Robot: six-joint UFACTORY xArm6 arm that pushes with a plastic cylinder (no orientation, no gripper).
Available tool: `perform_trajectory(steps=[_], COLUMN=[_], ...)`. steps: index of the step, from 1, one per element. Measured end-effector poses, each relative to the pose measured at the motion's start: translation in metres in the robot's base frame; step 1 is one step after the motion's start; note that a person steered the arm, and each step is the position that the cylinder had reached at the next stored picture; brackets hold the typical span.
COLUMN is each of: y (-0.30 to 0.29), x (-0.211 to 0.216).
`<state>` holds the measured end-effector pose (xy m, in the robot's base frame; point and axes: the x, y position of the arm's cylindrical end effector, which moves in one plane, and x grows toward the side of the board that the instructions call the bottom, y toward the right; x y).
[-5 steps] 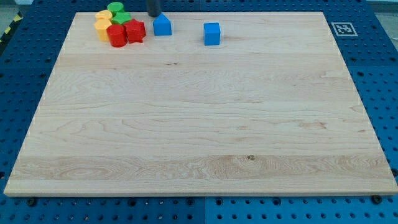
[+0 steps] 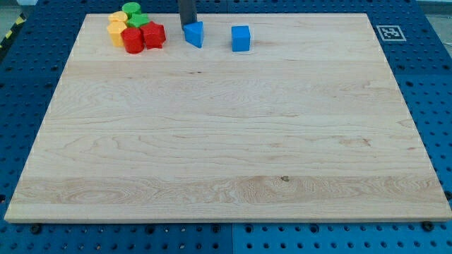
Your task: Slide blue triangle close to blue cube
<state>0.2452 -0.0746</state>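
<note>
The blue triangle lies near the view's top, left of centre. The blue cube sits to its right, with a gap of about one block width between them. My tip comes down from the top edge and touches the triangle's upper left side.
A tight cluster of blocks sits at the top left: two red, two yellow and two green. A black and white marker is at the board's top right corner. The wooden board rests on a blue pegboard.
My tip has moved right and down. The blue triangle has slid a little to the right towards the blue cube and has turned.
</note>
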Motion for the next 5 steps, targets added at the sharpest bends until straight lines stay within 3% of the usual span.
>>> perform_trajectory(steps=[5], y=[0.003], x=[0.084])
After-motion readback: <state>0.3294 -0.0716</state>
